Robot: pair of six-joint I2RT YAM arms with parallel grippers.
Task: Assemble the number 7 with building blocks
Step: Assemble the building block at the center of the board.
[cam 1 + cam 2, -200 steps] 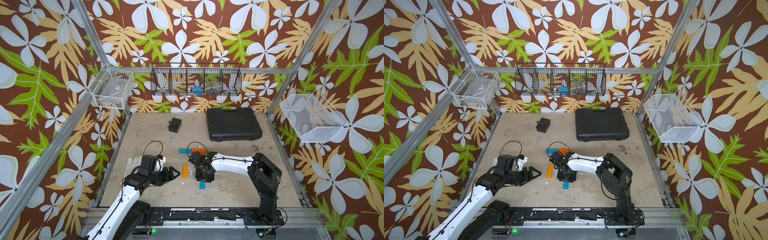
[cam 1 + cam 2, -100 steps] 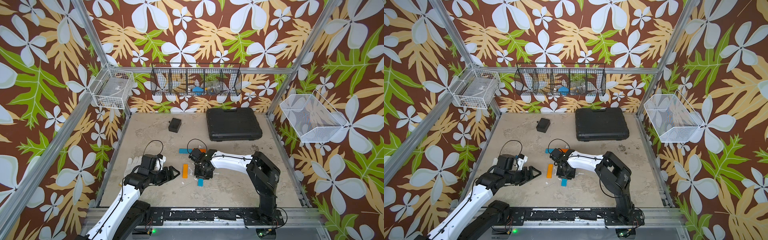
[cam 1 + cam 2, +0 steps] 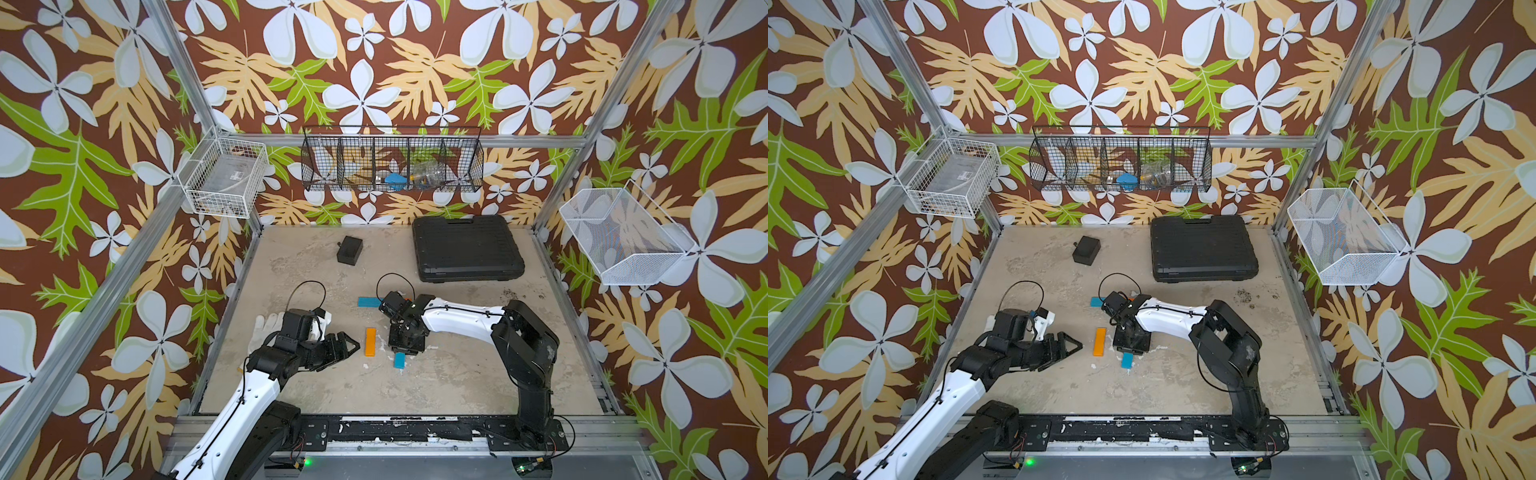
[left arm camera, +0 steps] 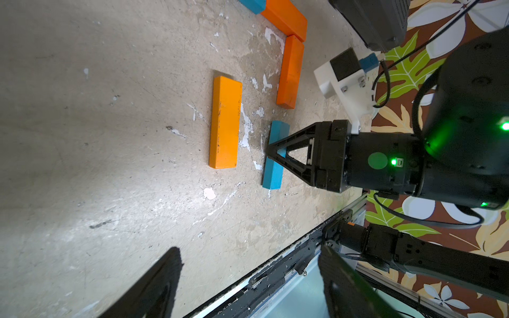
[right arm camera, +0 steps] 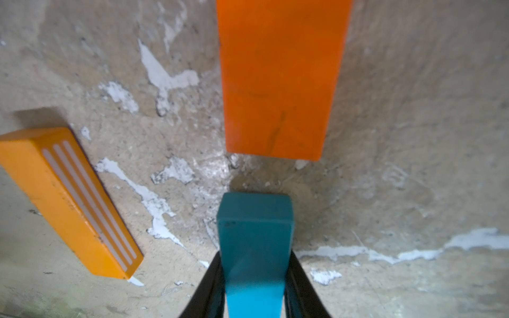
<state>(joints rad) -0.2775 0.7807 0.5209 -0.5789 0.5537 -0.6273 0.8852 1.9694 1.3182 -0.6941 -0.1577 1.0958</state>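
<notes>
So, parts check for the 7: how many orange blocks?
3: loose orange block beside the right gripper; second orange block and third orange block meeting at a corner under the right arm.

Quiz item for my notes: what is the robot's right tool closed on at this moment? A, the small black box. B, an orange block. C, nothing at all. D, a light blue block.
D: in the right wrist view the right tool clamps the light blue block from both sides, while the nearest orange block lies just ahead, clear of it.
</notes>
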